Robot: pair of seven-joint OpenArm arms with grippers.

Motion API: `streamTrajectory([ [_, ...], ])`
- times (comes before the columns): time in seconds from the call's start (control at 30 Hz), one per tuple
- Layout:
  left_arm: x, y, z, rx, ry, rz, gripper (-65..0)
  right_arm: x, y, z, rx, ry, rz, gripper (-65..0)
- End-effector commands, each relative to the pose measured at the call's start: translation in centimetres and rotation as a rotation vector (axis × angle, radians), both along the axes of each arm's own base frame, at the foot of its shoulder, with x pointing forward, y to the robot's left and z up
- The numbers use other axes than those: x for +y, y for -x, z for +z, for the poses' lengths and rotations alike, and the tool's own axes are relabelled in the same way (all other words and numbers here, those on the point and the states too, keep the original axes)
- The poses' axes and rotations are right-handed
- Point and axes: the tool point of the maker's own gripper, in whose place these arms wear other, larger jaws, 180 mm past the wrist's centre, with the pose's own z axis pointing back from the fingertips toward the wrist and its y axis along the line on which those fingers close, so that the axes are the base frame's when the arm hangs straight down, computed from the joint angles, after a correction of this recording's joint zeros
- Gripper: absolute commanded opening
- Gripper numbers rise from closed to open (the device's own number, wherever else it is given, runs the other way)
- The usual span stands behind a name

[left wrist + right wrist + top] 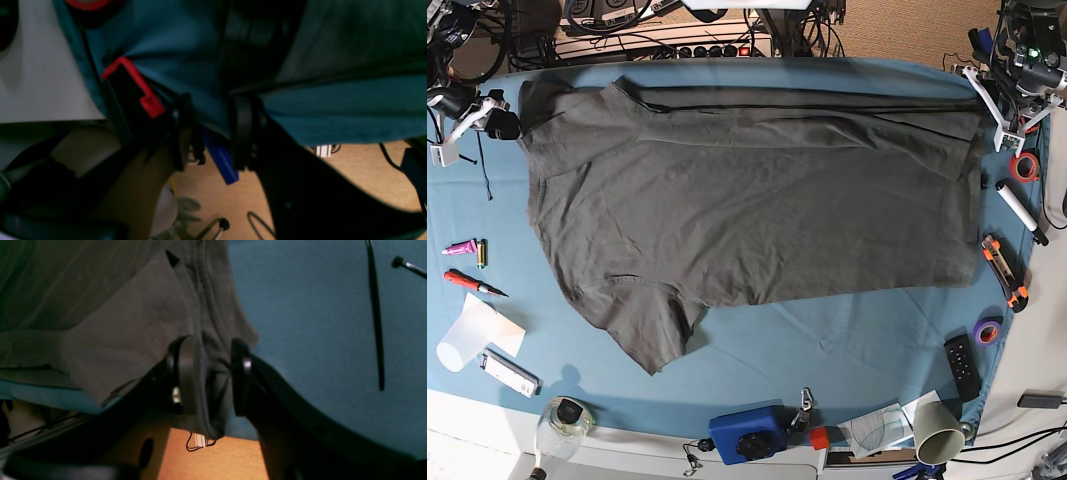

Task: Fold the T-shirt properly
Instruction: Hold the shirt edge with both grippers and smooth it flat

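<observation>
Readable text: none in any view.
T-shirt (757, 200): plain grey, no print or label showing.
Tablecloth (867, 340): plain blue, no marks.
Paper (875, 432) at the front table edge: a drawn circle with lines, too small to read.
Remote (962, 366): buttons too small to read.
Blue box (745, 432): no lettering that can be made out.
Marker (1020, 211): no print legible.
Wrist views: blurred and dark, no lettering.
</observation>
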Motion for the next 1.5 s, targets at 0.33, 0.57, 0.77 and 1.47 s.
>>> streamTrajectory([
  [0.33,0.0,-3.1,2.1,-0.179,-0.014,-0.044,-45.1,-0.7,-0.8,1.5,-0.042,0.03,0.013,-48.8],
  [0.57,0.0,-2.3,1.6,-0.137,-0.012,-0.029,-25.7,-0.7,-0.8,1.5,-0.041,0.03,0.013,-48.8],
  [0.77,0.4,-1.5,1.4,-0.089,-0.021,0.012,-25.6,-0.7,-0.8,1.4,-0.041,0.031,0.012,-48.8],
  [1.47,-7.6,-3.8,6.4,-0.254,0.21,-0.26,-26.6,-0.7,-0.8,1.4,-0.041,0.031,0.012,-48.8],
])
